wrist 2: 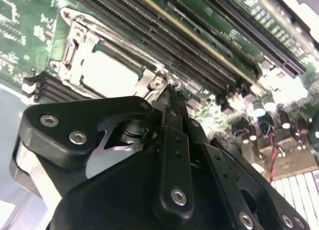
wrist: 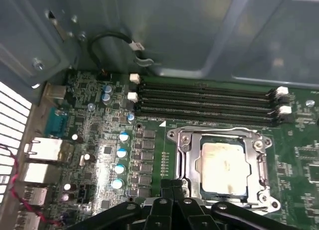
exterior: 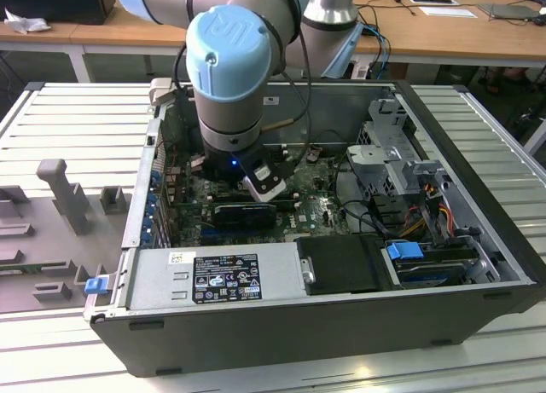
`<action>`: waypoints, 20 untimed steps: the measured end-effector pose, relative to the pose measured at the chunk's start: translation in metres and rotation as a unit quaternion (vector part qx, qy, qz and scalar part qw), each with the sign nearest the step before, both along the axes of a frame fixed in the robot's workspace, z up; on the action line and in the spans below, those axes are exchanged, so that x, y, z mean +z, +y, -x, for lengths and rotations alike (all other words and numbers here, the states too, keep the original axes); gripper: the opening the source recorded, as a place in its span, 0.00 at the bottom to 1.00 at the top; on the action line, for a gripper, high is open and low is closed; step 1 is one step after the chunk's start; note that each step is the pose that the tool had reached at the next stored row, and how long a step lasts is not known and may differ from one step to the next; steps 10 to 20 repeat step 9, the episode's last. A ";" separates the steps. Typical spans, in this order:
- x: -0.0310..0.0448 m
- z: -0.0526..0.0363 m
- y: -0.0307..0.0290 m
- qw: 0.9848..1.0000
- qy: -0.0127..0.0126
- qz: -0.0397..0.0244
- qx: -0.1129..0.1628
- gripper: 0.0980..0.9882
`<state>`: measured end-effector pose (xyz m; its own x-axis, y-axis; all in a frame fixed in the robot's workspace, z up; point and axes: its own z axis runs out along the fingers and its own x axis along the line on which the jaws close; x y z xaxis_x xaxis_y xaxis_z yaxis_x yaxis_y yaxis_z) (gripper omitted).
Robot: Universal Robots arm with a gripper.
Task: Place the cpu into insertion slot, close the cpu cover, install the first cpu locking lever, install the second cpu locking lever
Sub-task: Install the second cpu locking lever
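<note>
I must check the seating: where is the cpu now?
In both wrist views the cpu lies in the insertion slot, framed by the cpu cover, beside the memory slots.

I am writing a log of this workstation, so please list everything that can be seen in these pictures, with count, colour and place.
computer case: one, dark grey, open, on the slatted metal table.
cpu: one, pale silver, seated in the insertion slot.
cpu cover: one, grey metal frame, lying flat around the cpu.
memory slots: four, black, in a row beside the insertion slot.
capacitors: several, light blue tops, on the green board beside the insertion slot.
power supply: one, grey, at the near wall of the case in the exterior view.
wooden desk: one, behind the case.
robot arm: one, grey with blue caps, reaching into the case.
tool: one, black, fingers together, tips at the edge of the insertion slot.
</note>
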<state>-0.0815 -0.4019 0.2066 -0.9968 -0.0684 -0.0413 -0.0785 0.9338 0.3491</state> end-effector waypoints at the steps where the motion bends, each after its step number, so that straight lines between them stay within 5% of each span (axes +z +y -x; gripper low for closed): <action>1: 0.0035 0.0000 0.0000 1.000 0.000 0.000 0.000 0.01; 5: 0.0090 0.0000 0.0000 1.000 0.000 0.000 0.000 0.01; 20: 0.0091 0.0000 0.0000 1.000 0.000 0.000 0.000 0.01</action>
